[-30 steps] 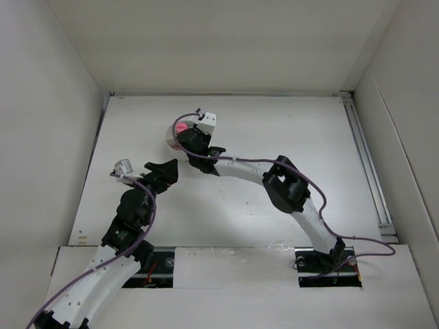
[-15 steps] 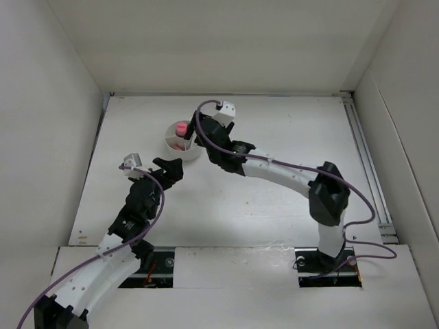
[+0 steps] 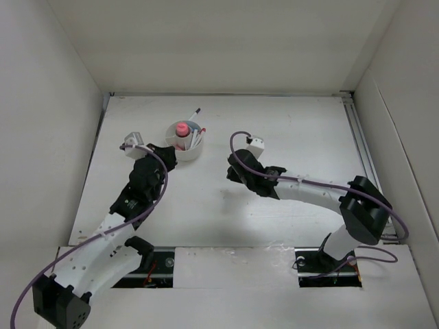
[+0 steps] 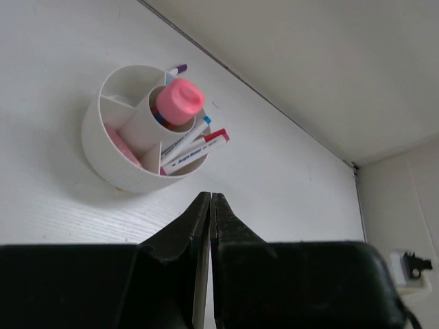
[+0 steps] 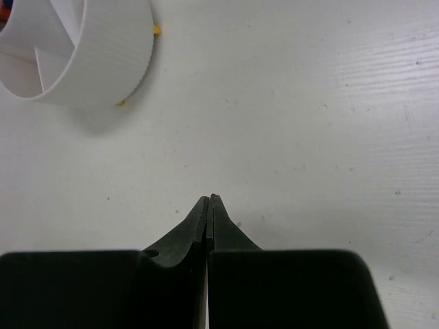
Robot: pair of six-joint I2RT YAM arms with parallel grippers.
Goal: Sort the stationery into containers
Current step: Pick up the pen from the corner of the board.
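Observation:
The white round container [image 3: 192,153] stands at the back left of the table, its dividers showing in the left wrist view [image 4: 103,157]. A pink-orange cylinder [image 4: 180,101] stands in its centre tube [image 3: 182,129]. White pens [image 4: 195,147] with red and blue caps lean in one compartment, and a pink block [image 4: 122,145] lies in another. My left gripper [image 3: 168,155] is just near-left of the container, shut and empty [image 4: 210,196]. My right gripper [image 3: 232,172] hangs to the container's right, shut on nothing [image 5: 209,199]; the container's wall [image 5: 103,62] shows at the upper left there.
White walls enclose the table on the left, back and right. A metal rail [image 3: 363,157] runs along the right edge. Tiny yellow specks [image 5: 156,29] lie at the container's base.
My right gripper pulled back from over the container to its right and shut. My left gripper moved up closer to the container and shut.

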